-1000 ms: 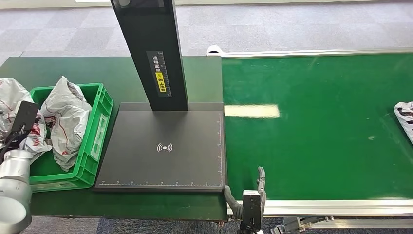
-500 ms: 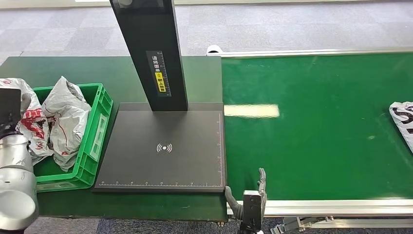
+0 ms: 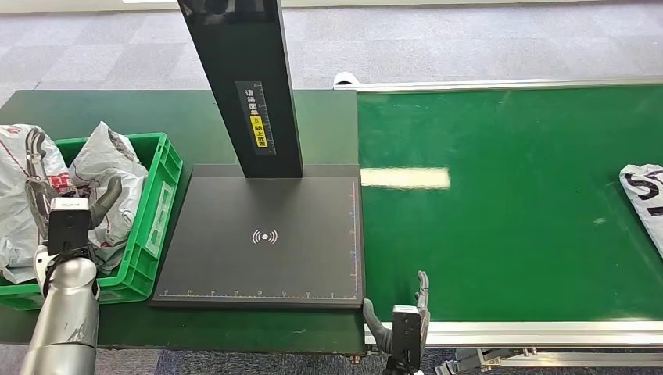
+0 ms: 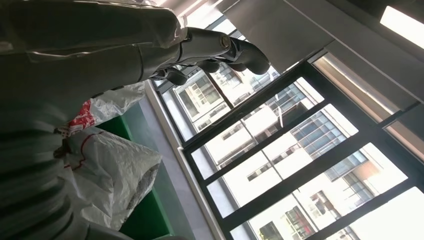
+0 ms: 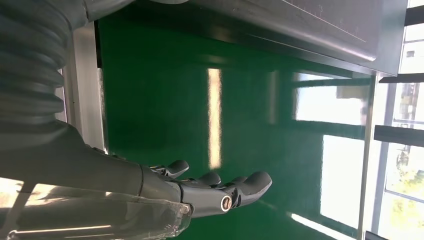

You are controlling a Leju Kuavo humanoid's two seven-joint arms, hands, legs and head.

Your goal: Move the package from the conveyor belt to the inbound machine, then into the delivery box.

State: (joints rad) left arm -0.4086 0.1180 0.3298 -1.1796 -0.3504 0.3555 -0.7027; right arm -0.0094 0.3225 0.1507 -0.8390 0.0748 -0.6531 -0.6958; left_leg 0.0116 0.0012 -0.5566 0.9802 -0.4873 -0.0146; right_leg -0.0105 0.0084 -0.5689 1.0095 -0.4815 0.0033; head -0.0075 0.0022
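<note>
White package [image 3: 643,199] at belt [image 3: 508,195] far right (cut off, axis unclear); both hands [image 3: 69,207] [image 3: 403,308] spread, empty.

head view high, facing down; wrist views close behind hands

The inbound machine [image 3: 264,234] bears a wireless-signal symbol; its column's label [image 3: 256,117] text is too small to read

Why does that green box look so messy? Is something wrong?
A bit. The white packages are heaped above the rim of the green delivery box, and one bulges out past its far-left side. Another package lies alone on the conveyor belt.
</note>
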